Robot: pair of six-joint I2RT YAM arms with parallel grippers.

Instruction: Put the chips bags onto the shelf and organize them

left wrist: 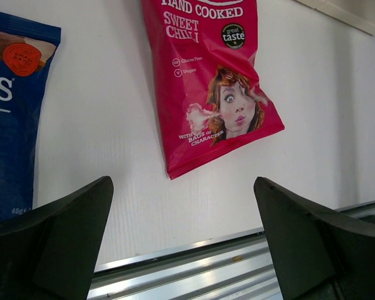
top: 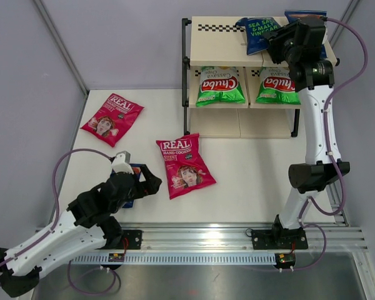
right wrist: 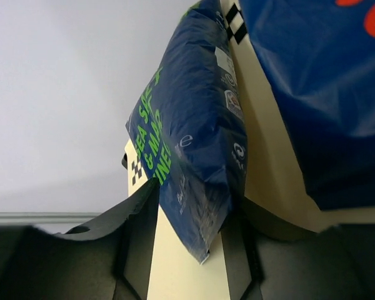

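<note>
Fingers of right gripper (top: 272,39), top view: above top board of the shelf (top: 219,47), at the sea-salt blue bag (top: 256,28); opening not clear from here.
Other bags, top view: second blue bag (top: 305,14) on right end of same board; Chuba bags (top: 220,86) side by side on middle board; REAL bags (top: 184,165) flat on table (top: 250,181), one right at front left foot of shelf, the other off to left of shelf.
Left gripper (top: 144,184), top view: low over table, far in front of shelf, toward its left side.
Left wrist view: fingers (left wrist: 69,237) spread fully, holding nothing; third blue bag (left wrist: 12,125) and one REAL bag lying between fingers and shelf.
Right wrist view: fingers (right wrist: 137,244) parted a little; lower edge of sea-salt blue bag between them, with a gap on one side, so seemingly no grip; bag tilted on top board of shelf, beside second blue bag.
Step in hand, as judged: release of sea-salt blue bag on top board.
Next move: straight pull-back from shelf, without dragging the bag edge.
</note>
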